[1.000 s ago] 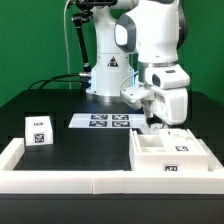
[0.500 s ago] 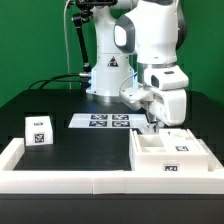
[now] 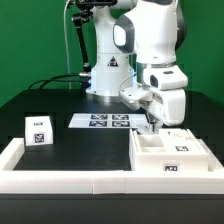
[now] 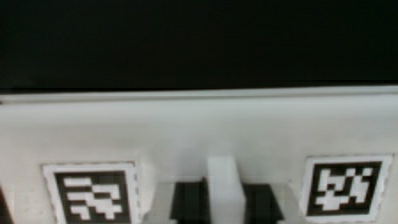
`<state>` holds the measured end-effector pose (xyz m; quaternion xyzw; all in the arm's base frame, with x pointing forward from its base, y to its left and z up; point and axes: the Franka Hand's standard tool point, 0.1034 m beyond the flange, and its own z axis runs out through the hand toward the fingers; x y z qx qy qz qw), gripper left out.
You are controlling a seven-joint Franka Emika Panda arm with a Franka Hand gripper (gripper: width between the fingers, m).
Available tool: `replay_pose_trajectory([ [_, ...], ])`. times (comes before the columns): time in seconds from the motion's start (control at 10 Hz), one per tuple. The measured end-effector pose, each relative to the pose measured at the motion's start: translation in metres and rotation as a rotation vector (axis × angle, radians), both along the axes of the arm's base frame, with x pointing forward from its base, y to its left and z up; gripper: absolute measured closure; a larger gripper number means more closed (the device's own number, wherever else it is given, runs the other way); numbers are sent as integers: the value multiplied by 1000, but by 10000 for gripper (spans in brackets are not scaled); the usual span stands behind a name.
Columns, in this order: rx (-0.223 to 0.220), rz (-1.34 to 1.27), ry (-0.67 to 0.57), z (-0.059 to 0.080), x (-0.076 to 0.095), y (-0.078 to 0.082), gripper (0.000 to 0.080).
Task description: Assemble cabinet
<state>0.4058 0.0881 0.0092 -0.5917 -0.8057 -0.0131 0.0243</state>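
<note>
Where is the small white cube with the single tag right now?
The small white cube stands at the exterior view's left on the black table, left of the flat white marker board, far from the large white plastic cabinet.

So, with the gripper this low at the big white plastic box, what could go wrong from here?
1. The gripper hangs at the back edge of the large white plastic cabinet box. If it is slightly off line, a finger might strike the wall and shove the box across the black table.
2. The wrist view is a little soft, so alignment is hard to judge.
</note>
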Motion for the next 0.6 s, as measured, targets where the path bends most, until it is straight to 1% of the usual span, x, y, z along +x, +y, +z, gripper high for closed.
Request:
replay_pose_trajectory([
  [0.1, -1, -9, -2, 1, 1, -1, 731],
  [0.3, -26, -106, -3, 17, 7, -15, 731],
  [0.6, -66, -232, 1, 38, 12, -24, 731],
])
